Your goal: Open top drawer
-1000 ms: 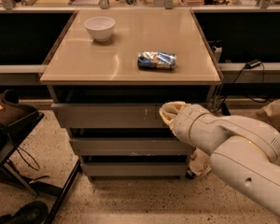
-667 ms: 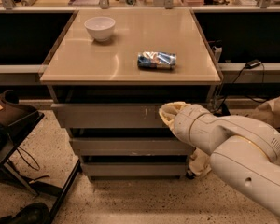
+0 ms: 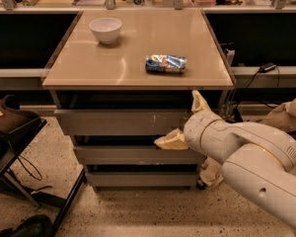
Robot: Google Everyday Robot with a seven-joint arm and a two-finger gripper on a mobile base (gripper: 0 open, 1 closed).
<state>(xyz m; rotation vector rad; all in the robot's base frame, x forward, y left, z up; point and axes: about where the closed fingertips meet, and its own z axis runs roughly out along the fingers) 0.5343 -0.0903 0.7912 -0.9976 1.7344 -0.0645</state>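
The top drawer (image 3: 118, 122) is the tall grey front panel just under the beige tabletop, with pale scratch marks right of centre. Its front sits level with the two narrower grey drawer fronts (image 3: 133, 155) below, and nothing of its inside shows. My gripper (image 3: 186, 122) is at the right end of the top drawer's front. It is open: one cream finger (image 3: 199, 102) points up past the panel's top edge and the other finger (image 3: 171, 141) lies under its bottom edge. My white arm (image 3: 246, 157) comes in from the lower right.
A white bowl (image 3: 106, 29) and a blue drink can (image 3: 166, 63) lie on the beige tabletop (image 3: 89, 68). A black stand with cables (image 3: 15, 137) is on the floor at left. Dark shelving and a plugged cable (image 3: 266, 67) are at right.
The gripper's fingers have spread apart, one now above and one below the top drawer's front at its right end. The drawer has not moved.
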